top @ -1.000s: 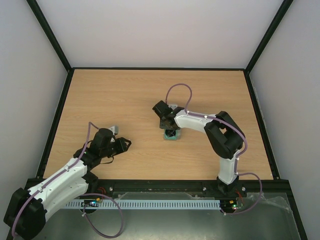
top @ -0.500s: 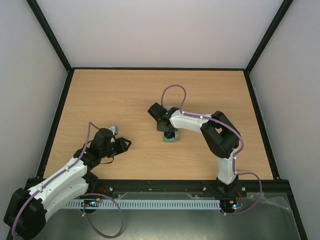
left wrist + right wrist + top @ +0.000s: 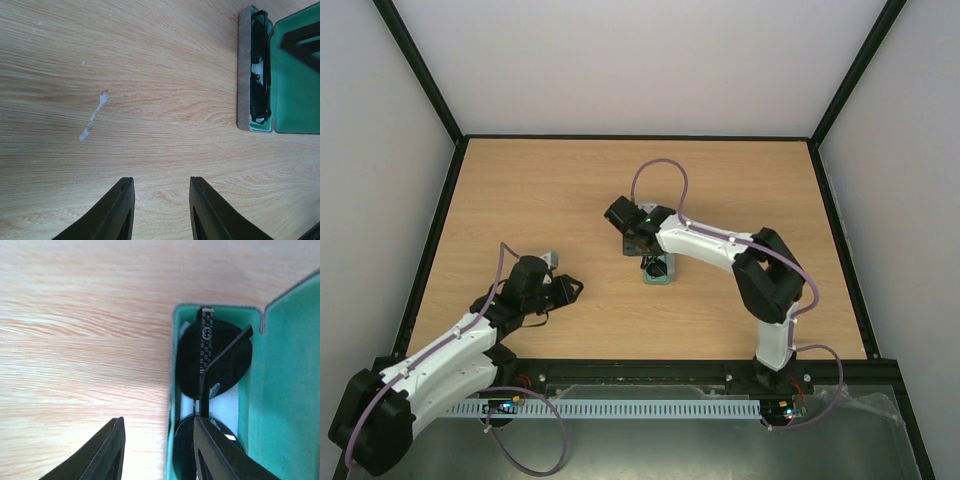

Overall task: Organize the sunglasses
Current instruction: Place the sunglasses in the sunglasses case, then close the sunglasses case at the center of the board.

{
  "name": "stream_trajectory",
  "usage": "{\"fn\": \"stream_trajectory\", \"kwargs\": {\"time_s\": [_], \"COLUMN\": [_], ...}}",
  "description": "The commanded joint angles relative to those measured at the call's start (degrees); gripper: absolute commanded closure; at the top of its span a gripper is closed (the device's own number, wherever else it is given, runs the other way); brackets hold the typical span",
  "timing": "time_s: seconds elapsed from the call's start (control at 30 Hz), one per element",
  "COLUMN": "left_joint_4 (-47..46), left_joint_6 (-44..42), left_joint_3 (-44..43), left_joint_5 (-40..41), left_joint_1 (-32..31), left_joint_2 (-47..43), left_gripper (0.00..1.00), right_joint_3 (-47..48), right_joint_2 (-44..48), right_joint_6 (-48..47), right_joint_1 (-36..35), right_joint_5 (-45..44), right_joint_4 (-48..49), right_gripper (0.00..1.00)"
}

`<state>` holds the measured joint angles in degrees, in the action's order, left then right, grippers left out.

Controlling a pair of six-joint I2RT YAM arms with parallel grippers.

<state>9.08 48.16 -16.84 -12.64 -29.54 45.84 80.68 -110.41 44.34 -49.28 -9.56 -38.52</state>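
The sunglasses (image 3: 212,360) lie folded inside the open case (image 3: 175,340), dark round lenses up and thin black arms crossed over them. The case's green lid (image 3: 292,390) stands open to the right. My right gripper (image 3: 159,421) is open just above the case's left wall, one finger over the wood and the other over the lower lens, gripping nothing. From above, it (image 3: 638,248) hangs just up-left of the case (image 3: 660,272). My left gripper (image 3: 162,182) is open and empty over bare wood, well short of the case (image 3: 243,65) and sunglasses (image 3: 259,75).
A pale patch (image 3: 222,407) shows under the lenses in the case. A white scuff (image 3: 92,120) marks the wooden table (image 3: 550,190). A black frame (image 3: 430,250) and pale walls border the table. The left arm (image 3: 450,350) lies low at the near left.
My right gripper has opened and drifted left and back from over the case. The sunglasses stay in the case. The left arm has hardly moved.
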Motion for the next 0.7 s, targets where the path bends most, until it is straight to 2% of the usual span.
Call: {"fn": "stream_trajectory", "kwargs": {"time_s": [0.0,0.13,0.3,0.47,0.67], "left_joint_4": [-3.19,-7.09,-11.26,-13.72,-17.07], "left_joint_6": [-0.19,-0.73,-1.23,-1.32,-1.25], "left_joint_3": [-0.69,-3.01,-8.17,-13.16,-19.09], "left_joint_5": [-0.63,-0.63,0.2,1.79,2.28], "left_joint_1": [0.45,0.13,-2.11,-4.86,-7.37], "left_joint_2": [3.65,10.46,20.96,30.49,42.06], "left_gripper": [0.67,0.68,0.69,0.69,0.73], "right_joint_3": [2.52,-1.65,-14.15,-24.25,-30.68], "right_joint_2": [8.27,15.0,23.88,28.57,29.42], "right_joint_6": [-0.38,-1.44,-3.08,-4.87,-5.8], "right_joint_1": [0.47,4.21,13.79,22.39,26.68], "right_joint_5": [1.89,5.6,15.07,22.06,25.86], "right_joint_4": [-0.04,2.43,9.88,15.12,20.11], "right_gripper": [0.61,0.6,0.6,0.61,0.73]}}
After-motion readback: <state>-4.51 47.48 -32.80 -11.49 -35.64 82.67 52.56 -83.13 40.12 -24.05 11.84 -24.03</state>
